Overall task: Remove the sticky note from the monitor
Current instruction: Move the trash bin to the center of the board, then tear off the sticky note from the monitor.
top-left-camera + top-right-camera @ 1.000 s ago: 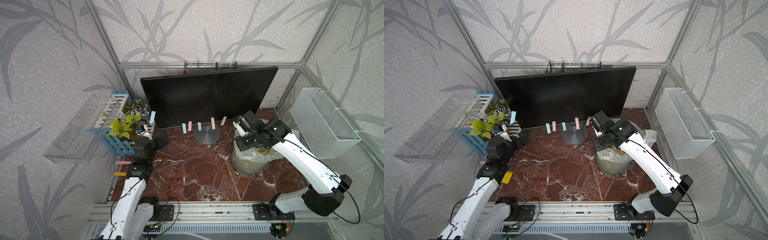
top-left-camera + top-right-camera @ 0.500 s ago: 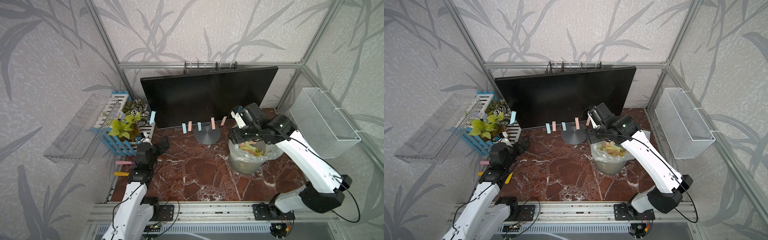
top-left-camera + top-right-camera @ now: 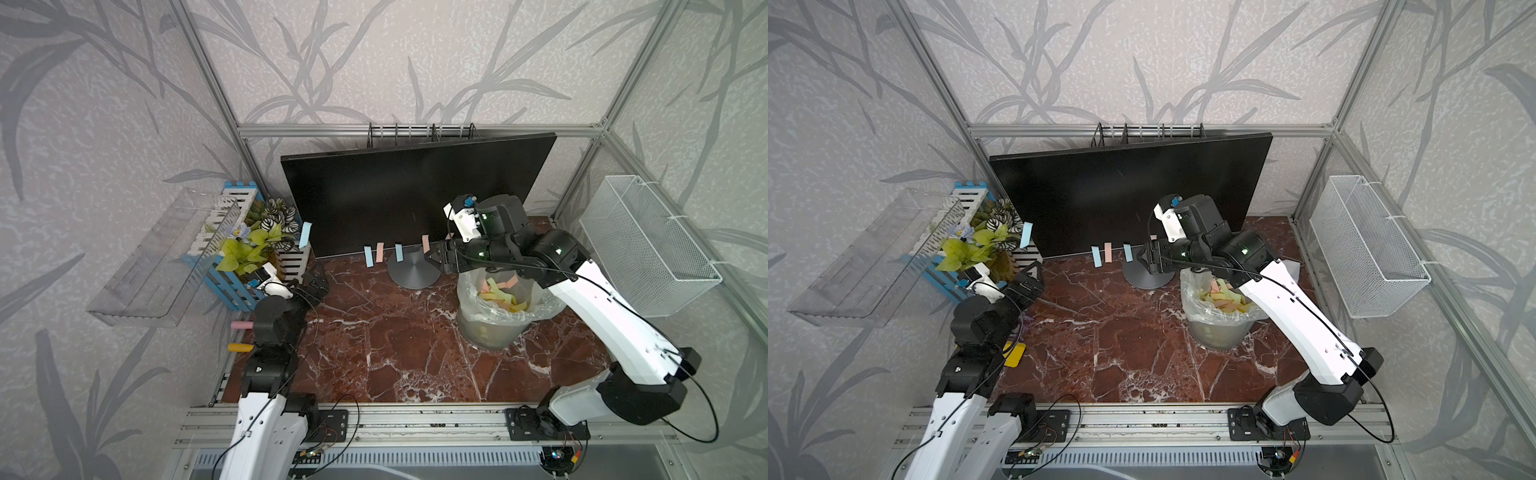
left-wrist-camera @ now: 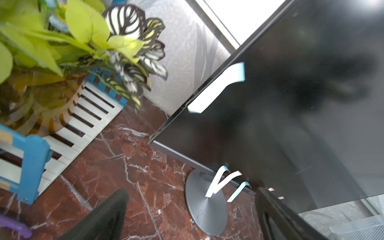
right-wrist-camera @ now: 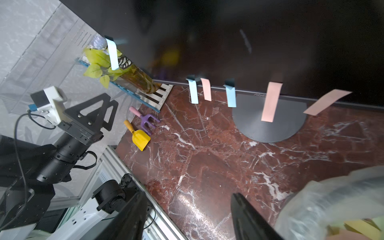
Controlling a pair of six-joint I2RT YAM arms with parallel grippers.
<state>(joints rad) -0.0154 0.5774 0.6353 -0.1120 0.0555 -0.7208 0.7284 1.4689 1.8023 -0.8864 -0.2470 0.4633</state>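
Right pincer (image 5: 189, 194) is seen spread and empty; left pincer (image 4: 191, 190) likewise. Pink sticky note (image 5: 270, 101) on monitor (image 5: 228, 41) is judged light, limp; best pinched at free lower end.

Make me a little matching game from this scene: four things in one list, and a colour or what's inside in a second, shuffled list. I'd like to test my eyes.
Things:
1. monitor
2. toy shovel
3. wire basket
4. bin

Descriptions:
A. white mesh
B. yellow
C. black
D. lined with a clear bag and holding coloured paper strips

Pairs: 1-C, 2-B, 3-A, 4-D
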